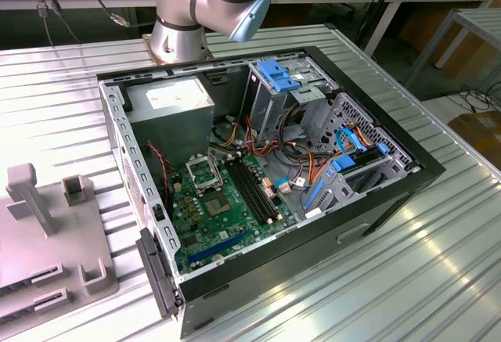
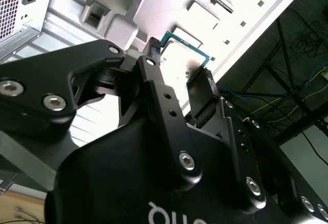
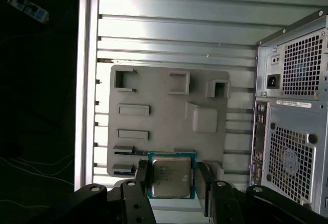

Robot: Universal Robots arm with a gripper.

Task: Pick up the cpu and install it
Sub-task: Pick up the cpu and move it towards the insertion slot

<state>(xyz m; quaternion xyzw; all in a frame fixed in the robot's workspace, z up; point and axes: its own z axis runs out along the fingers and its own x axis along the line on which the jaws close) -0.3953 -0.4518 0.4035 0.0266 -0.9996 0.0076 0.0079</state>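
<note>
Now the gripper (image 3: 171, 167) clasps the cpu (image 3: 171, 179) edgewise.

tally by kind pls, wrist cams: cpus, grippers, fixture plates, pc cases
cpu: 1, clamped in the gripper
gripper: 1
grey fixture plate: 1
computer case: 1
Total: 4
</note>
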